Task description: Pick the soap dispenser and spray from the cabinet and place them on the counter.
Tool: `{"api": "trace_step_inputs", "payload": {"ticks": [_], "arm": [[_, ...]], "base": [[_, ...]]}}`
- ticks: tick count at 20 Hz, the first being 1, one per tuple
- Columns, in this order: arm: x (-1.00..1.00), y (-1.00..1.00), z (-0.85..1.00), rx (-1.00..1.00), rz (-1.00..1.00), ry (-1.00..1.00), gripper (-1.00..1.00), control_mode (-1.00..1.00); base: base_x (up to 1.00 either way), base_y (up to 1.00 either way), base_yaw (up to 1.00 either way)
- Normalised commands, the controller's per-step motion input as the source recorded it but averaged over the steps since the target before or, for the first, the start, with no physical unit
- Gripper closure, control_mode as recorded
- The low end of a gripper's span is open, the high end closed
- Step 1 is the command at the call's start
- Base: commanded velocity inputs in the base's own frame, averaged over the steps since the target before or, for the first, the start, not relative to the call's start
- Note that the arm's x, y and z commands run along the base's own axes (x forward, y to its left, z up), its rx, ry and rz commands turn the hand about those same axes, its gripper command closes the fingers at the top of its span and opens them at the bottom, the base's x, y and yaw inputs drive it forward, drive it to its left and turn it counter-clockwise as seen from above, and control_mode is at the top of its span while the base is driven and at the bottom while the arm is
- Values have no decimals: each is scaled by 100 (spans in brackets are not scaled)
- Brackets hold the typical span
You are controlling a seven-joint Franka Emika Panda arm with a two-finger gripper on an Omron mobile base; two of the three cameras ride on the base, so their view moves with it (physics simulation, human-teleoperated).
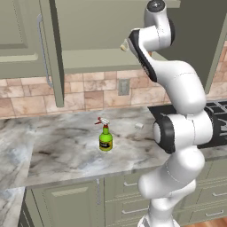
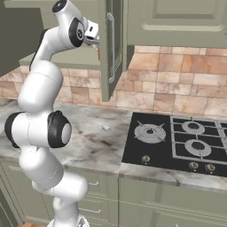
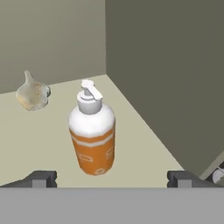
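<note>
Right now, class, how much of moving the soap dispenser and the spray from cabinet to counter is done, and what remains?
Done: the spray stands upright on the counter. In hand: the open end effector is inside the cabinet, its fingertips still short of the soap dispenser, which stands on the shelf, not yet gripped. Left: close on it, lift it out and set it on the counter.

The soap dispenser (image 3: 92, 131) stands upright on the cabinet (image 3: 166, 65) shelf, centred ahead of the tool (image 3: 112, 179), whose tips sit spread wide apart. Behind it lies a pale lump (image 3: 33, 94), possibly garlic.
</note>
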Motion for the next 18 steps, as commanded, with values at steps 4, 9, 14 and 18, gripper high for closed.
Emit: {"api": "trace_step_inputs", "payload": {"ticks": [4,9,14,18], "arm": [[7,0,-5,0,0,-1,-100,-100],[11,0,-7,0,0,-1,-100,-100],[15,0,-8,0,0,-1,-100,-100],[15,0,-6,0,0,-2,-100,-100]], "base": [[0,0,0],[0,0,0],[0,0,0],[0,0,0]]}}
